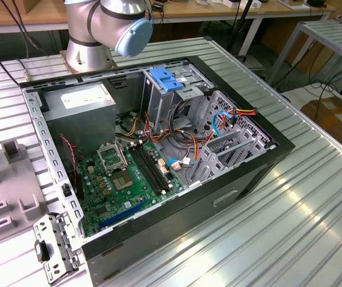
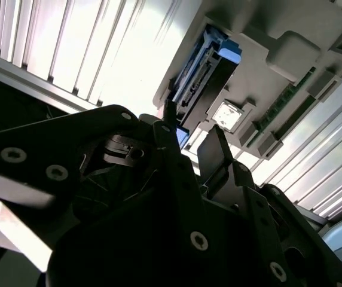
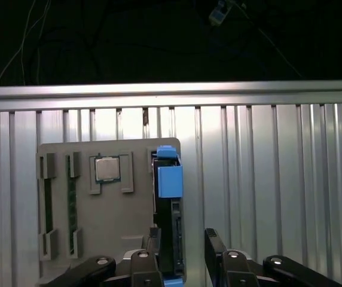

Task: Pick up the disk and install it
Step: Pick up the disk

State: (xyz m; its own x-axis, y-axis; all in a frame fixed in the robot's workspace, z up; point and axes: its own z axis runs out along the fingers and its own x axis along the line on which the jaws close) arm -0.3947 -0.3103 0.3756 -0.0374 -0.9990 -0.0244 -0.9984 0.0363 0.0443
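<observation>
The disk stands on its edge in a slot of a grey holder tray, a dark slim body in a light-blue carrier frame. In the first wrist view my gripper is open, with one black finger on each side of the disk's near end. One finger is close against the disk, and bare table shows between the disk and the other finger. In the second wrist view the disk lies just beyond the gripper, with a bit of blue between the fingertips.
The holder tray also carries a processor chip and memory sticks. In the exterior view an open computer case lies on the ribbed metal table, with a drive cage topped by a blue latch piece. The arm's base stands behind it.
</observation>
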